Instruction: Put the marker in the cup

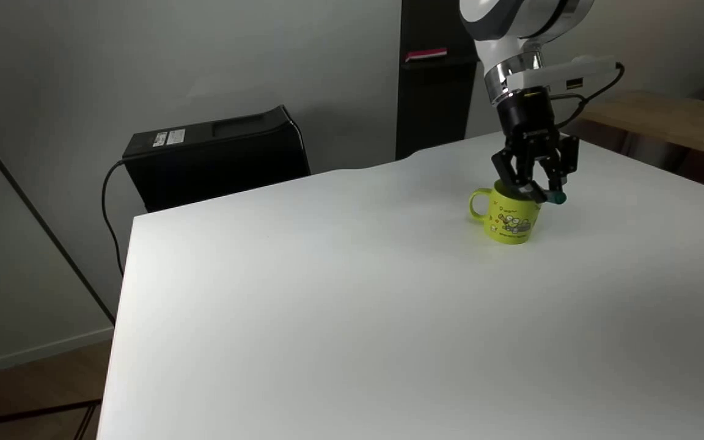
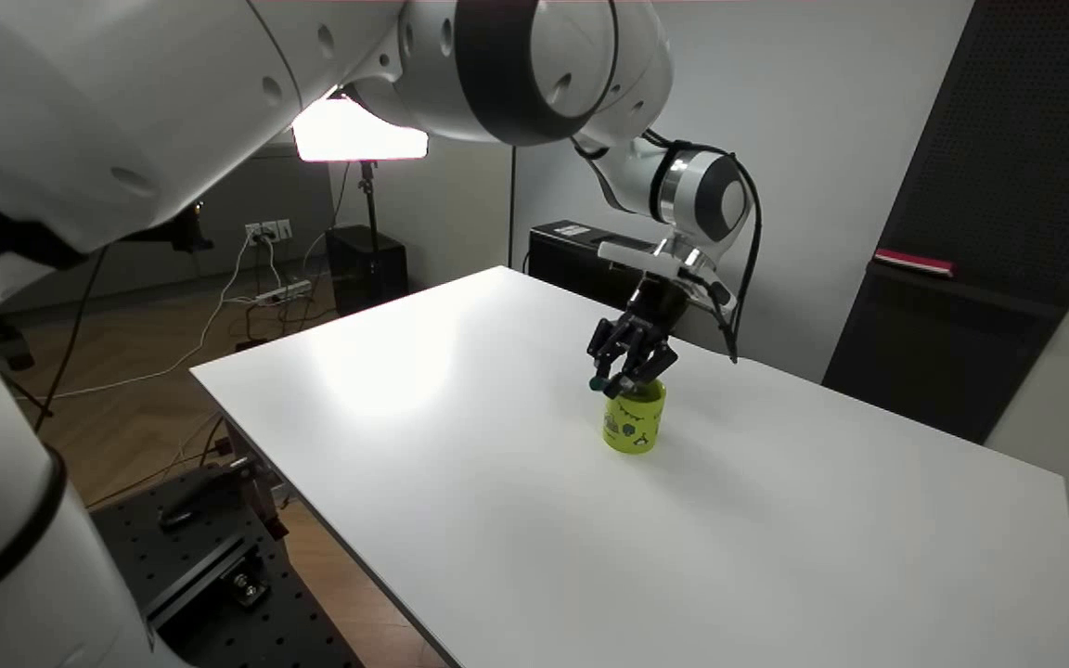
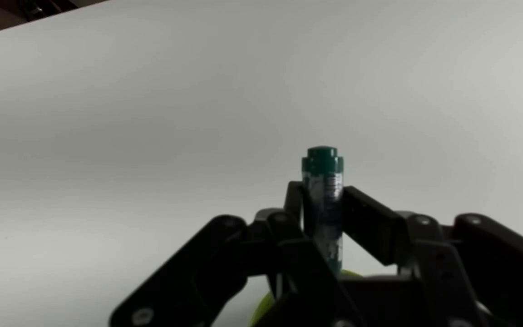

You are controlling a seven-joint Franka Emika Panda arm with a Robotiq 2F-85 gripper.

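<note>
The yellow-green cup stands upright on the white table in both exterior views. Its handle shows in an exterior view, and a sliver of its rim shows in the wrist view. My gripper is tilted at the cup's rim, also in an exterior view. In the wrist view my gripper is shut on the green marker. The marker's green end sticks out past the fingertips, away from the cup. Its other end points toward the cup's opening; I cannot tell whether it is inside.
The white table carries the cup. A black box-like machine stands behind the table's far edge. A dark shelf with a red and white item stands against the wall. A bright lamp stands beyond the table.
</note>
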